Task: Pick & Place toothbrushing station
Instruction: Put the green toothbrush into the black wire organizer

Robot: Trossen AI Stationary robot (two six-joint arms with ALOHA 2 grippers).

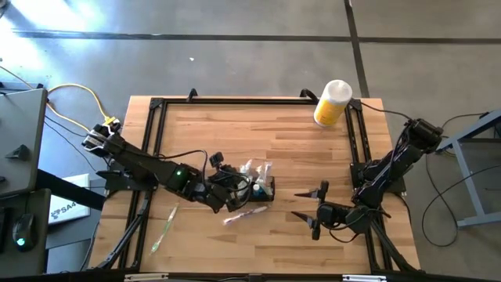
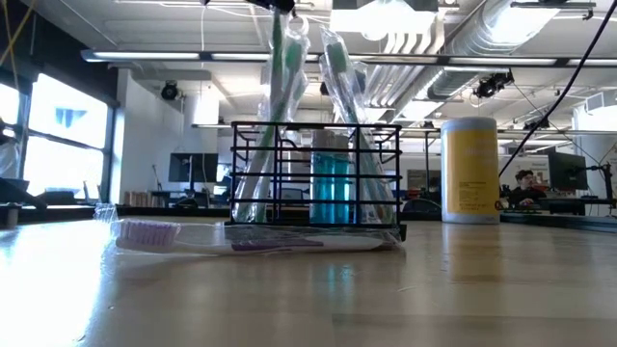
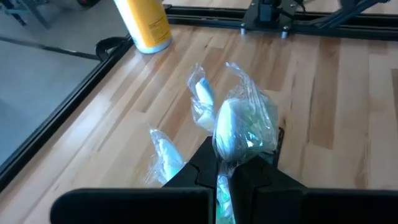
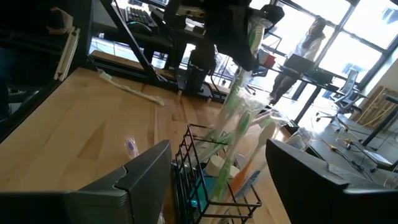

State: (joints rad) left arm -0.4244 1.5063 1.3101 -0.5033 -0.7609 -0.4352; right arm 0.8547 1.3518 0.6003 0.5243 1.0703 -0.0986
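Meanwhile, left hand [image 1: 232,190] pinches a wrapped green toothbrush [image 3: 239,134] over the toothbrushing station [image 1: 252,189], mid-counter toward the near edge | right hand [image 1: 308,208] spread wide, empty, near right edge.

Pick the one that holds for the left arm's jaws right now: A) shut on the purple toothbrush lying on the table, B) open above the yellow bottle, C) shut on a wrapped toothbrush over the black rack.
C: the left gripper is pinched on a wrapped toothbrush above the toothbrushing station.
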